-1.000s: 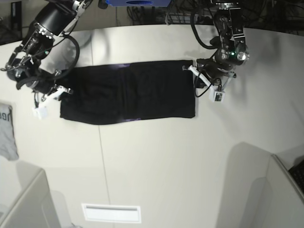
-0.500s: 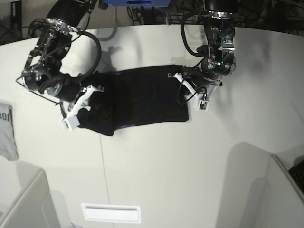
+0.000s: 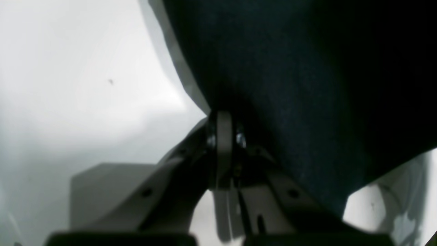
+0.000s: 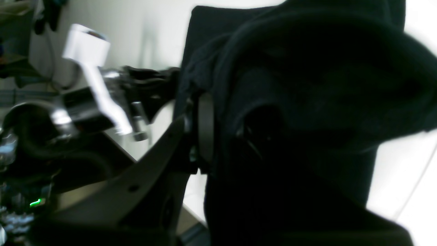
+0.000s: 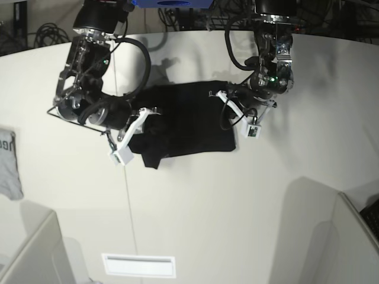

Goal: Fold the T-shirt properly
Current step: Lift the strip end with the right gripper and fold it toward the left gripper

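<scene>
The black T-shirt (image 5: 192, 115) lies as a folded strip across the white table (image 5: 237, 195). Its left end is lifted and bunched. My right gripper (image 5: 142, 127), on the base view's left, is shut on that raised end, and dark cloth (image 4: 307, 85) drapes over its fingers (image 4: 205, 119) in the right wrist view. My left gripper (image 5: 232, 105) is at the shirt's right end, a little above the table. In the left wrist view its jaws are closed together (image 3: 227, 126) with black fabric (image 3: 307, 85) pinched at the tips.
A light grey garment with dark lettering (image 5: 7, 163) lies at the table's left edge. A white rectangular label (image 5: 139, 265) sits near the front edge. Grey panels stand at the bottom left (image 5: 29, 254) and bottom right (image 5: 331, 225).
My right gripper has carried the shirt's left end up and to the right, shortening the strip. My left gripper first moved a little inward and has since held still.
</scene>
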Controlling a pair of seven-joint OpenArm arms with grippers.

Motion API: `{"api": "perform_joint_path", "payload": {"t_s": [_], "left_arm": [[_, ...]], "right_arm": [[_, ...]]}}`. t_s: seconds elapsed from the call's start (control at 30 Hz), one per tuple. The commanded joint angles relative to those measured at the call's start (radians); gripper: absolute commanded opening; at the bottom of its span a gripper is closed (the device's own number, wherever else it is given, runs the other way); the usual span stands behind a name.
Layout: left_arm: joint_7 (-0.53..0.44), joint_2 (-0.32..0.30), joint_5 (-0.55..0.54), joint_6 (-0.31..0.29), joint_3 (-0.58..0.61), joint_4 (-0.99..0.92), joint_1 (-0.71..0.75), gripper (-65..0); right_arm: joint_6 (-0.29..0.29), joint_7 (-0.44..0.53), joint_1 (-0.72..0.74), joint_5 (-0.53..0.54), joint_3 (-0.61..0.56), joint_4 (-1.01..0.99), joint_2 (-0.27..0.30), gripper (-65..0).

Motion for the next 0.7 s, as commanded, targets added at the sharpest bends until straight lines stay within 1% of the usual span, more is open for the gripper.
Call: {"api": "perform_joint_path", "payload": {"t_s": [0.0,0.13,0.2,0.23,0.33,0.47,0.57,0.6,0.67], "left_arm": [[-0.013,0.004,-0.016,-0.006,0.004,0.022,-0.005,-65.0],[-0.013,0.004,-0.016,-0.006,0.004,0.024,-0.002,-65.0],[-0.013,0.004,-0.016,-0.006,0.004,0.024,0.0,-65.0],[-0.013,0.002,-0.016,-0.006,0.004,0.024,0.0,-65.0],[-0.013,0.002,-0.016,-0.006,0.004,0.024,0.0,-65.0],[-0.013,-0.001,-0.016,-0.006,0.004,0.024,0.0,-65.0],[-0.013,-0.001,-0.016,-0.006,0.004,0.024,0.002,-65.0],[-0.013,-0.001,-0.016,-0.006,0.004,0.024,0.002,-65.0],[-0.011,-0.001,-0.016,-0.007,-0.002,0.027,0.002,-65.0]], "right_arm": [[-0.002,0.031,0.024,0.006,-0.026,-0.009,-0.003,-65.0],[-0.002,0.12,0.032,-0.061,-0.11,-0.092,0.003,-65.0],[-0.006,0.14,0.032,-0.074,-0.139,-0.102,0.0,-65.0],[-0.016,0.143,0.03,-0.074,-0.154,-0.102,-0.001,-65.0],[-0.073,0.146,0.03,-0.074,-0.21,-0.102,-0.003,-65.0],[-0.119,0.202,0.03,-0.074,-0.266,-0.108,-0.003,-65.0],[-0.153,0.21,0.032,-0.074,-0.285,-0.144,-0.003,-65.0],[-0.157,0.215,0.032,-0.074,-0.286,-0.154,-0.003,-59.1],[-0.157,0.215,0.03,-0.072,-0.292,-0.17,-0.003,-41.4]]}}
